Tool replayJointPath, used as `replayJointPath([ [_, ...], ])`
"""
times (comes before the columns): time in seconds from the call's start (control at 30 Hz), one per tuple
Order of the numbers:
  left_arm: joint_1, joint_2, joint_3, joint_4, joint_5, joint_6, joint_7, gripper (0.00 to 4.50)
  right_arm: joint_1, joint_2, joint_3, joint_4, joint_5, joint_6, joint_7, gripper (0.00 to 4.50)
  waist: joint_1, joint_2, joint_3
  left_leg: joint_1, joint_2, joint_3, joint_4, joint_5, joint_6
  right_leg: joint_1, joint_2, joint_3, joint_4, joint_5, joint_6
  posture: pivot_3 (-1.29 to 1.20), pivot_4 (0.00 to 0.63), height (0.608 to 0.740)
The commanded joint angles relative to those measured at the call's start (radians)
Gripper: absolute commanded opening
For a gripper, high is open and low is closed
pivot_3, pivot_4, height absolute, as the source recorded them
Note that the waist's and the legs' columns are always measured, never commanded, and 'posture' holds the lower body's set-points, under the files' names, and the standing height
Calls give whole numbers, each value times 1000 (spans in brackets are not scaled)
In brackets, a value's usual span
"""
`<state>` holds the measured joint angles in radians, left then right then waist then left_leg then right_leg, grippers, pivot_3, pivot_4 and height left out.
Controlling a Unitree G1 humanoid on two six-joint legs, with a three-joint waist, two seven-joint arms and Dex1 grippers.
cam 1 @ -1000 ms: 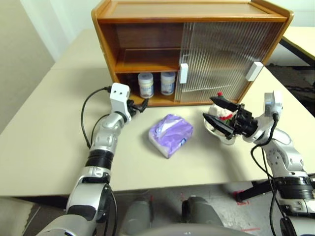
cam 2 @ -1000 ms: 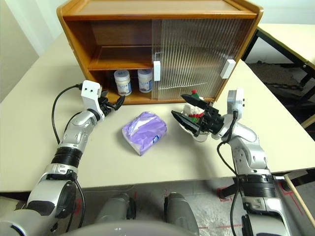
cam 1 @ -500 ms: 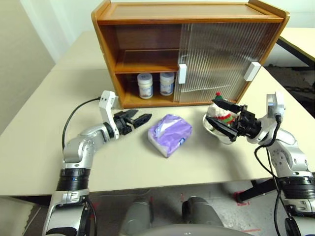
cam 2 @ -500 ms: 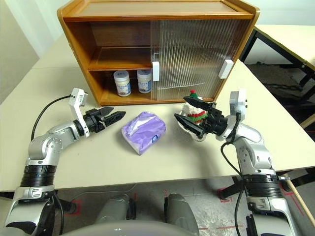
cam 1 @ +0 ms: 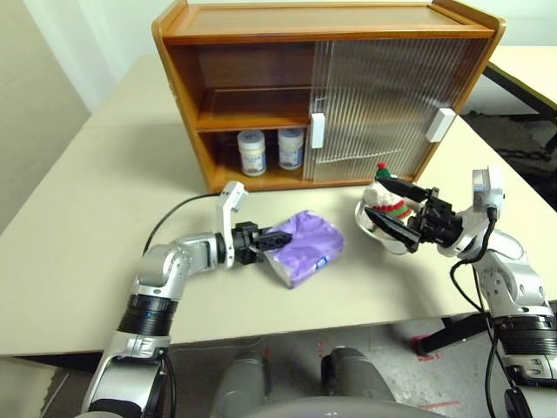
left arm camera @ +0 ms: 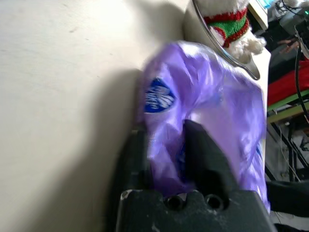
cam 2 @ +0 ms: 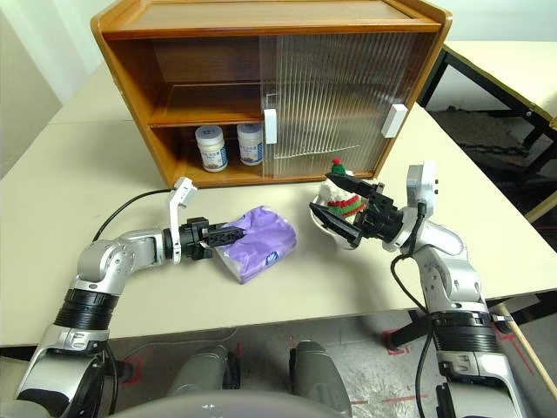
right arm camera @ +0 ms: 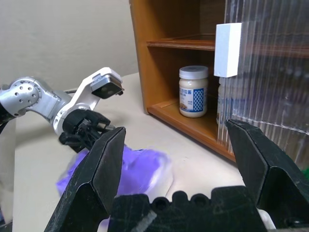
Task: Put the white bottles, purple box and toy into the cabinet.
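My left gripper (left arm camera: 166, 145) pinches the soft lilac plastic-wrapped pack (cam 1: 306, 246) at its nine o'clock edge; my right gripper (cam 1: 398, 211) gapes wide, empty.

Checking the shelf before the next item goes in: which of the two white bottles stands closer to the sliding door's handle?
The right-hand white bottle, which stands next to the door's white handle. The other bottle stands further into the open side of the cabinet.

The light-brown wooden cabinet (cam 1: 331, 87) sits at the table's (cam 1: 78, 226) back edge, with two squat white plastic jars (cam 1: 265, 151) inside on its lower shelf, left half. In front of it, the soft lilac plastic-wrapped pack (cam 1: 306, 248) lies mid-table. The shiny metal bowl (cam 1: 372, 228) holding the fluffy white plush bear (cam 1: 385, 200) is just to its right.
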<state>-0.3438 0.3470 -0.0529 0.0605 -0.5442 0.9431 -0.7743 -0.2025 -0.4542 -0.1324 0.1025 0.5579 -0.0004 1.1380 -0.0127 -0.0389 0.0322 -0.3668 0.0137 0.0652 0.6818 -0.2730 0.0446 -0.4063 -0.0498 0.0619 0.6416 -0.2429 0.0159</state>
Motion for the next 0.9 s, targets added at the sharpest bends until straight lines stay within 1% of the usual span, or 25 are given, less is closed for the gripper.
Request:
replayJointPath([
  [0.03, 5, -10, 44, 6, -23, -2, 16, 40, 6, -2, -15, -16, 5, -11, -2, 4500, -1, 0, 0, 0, 0, 0, 0, 0, 0, 0, 0, 0, 0, 0, 0, 22, 0, 740],
  [0.27, -18, 7, 242, -77, -136, 52, 84, 40, -12, 3, -10, 10, 0, -18, 0, 4500, 1, 0, 0, 1, 1, 0, 0, 0, 0, 0, 0, 0, 1, 0, -1, 37, 0, 740],
  [0.33, -44, 8, 311, -111, -187, 87, 124, 40, -22, 7, -7, 21, -1, -21, 2, 4500, 2, 0, 0, 0, 1, 0, 0, 0, -1, 0, 0, 0, 0, 0, 0, 49, 0, 740],
  [0.47, -109, 10, 409, -157, -247, 120, 220, 40, -31, 11, -4, 34, -3, -26, 7, 4500, 5, -1, 0, 0, 0, 0, 0, -2, -4, 0, -1, 0, 0, 0, 0, 62, 0, 740],
  [0.6, -222, 16, 437, -199, -230, 112, 352, 40, -31, 18, 0, 40, -4, -28, 11, 4500, 7, -1, 0, 0, 0, -1, 0, -3, -5, 0, 0, -1, 1, 0, 0, 79, 0, 740],
  [0.77, -342, -13, 396, -162, -152, 30, 472, 40, -23, 34, 4, 34, -7, -29, 6, 4500, 14, -1, 0, -1, -1, -1, 0, -3, -5, 0, -1, 0, 0, 1, 2, 71, 0, 740],
  [0.9, -392, -68, 360, -98, -93, -59, 529, 40, -15, 44, 3, 28, -9, -33, 1, 4500, 18, -1, 0, -1, -1, -1, 0, -3, -6, 0, -1, 0, 0, 1, 2, 57, 0, 740],
])
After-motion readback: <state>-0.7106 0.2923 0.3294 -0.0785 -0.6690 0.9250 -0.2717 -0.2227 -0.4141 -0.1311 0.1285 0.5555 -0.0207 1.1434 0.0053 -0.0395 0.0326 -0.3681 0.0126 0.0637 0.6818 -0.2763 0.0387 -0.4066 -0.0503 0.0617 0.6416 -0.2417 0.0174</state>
